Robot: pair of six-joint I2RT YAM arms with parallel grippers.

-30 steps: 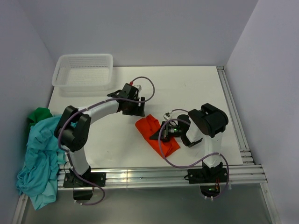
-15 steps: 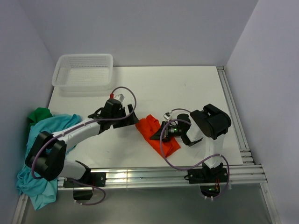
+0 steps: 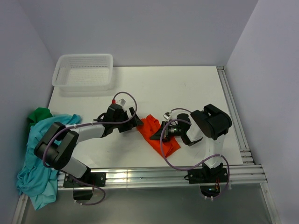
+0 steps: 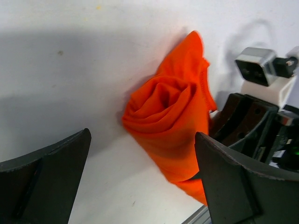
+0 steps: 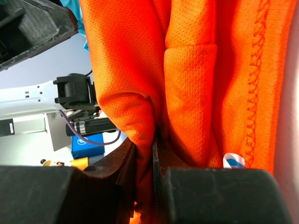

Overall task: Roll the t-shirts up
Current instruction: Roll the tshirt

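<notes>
Here the right gripper (image 3: 164, 130) is clenched on a fold of the orange t-shirt (image 3: 156, 134). The right wrist view shows the cloth (image 5: 187, 70) pinched between its jaws, apparently to pin the loose roll so it cannot unwind. The left gripper (image 3: 137, 122), jaws spread wide and holding nothing, faces the coiled end (image 4: 163, 100) just ahead of its fingers (image 4: 46, 182), seemingly placed to take or tuck it. The orange t-shirt lies mid-table (image 3: 187, 88) between the two grippers, while the teal-blue t-shirt (image 3: 37, 154) and the dark green t-shirt (image 3: 39, 114) lie heaped at the left edge, well apart from both.
</notes>
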